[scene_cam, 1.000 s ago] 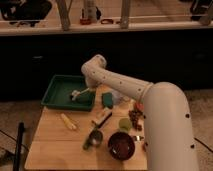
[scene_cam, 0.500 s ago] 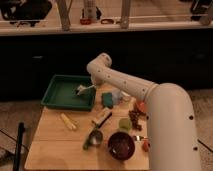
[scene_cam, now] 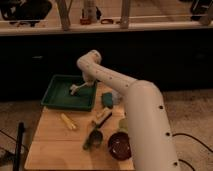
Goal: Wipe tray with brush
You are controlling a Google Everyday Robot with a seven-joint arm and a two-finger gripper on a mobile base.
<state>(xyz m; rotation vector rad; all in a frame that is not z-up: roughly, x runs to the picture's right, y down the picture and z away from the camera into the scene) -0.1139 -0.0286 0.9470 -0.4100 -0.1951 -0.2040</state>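
The dark green tray (scene_cam: pixel 56 95) sits at the back left of the wooden table. My gripper (scene_cam: pixel 86 83) reaches down over the tray's right half from the white arm, whose elbow bends above it. It is shut on the brush (scene_cam: pixel 75 89), a small pale cream piece that slants down to the left from the gripper, with its end on or just above the tray floor. The brush's darker head is not clear to see.
On the wooden table (scene_cam: pixel 50 145) lie a yellow corn-like piece (scene_cam: pixel 68 121), a small green block (scene_cam: pixel 107 100), a pale-and-dark bar (scene_cam: pixel 101 117), a metal scoop (scene_cam: pixel 93 138) and a dark red bowl (scene_cam: pixel 120 145). A black pole (scene_cam: pixel 20 145) stands at the left.
The gripper and brush have moved left and slightly back within the tray. The view of the table is unchanged.
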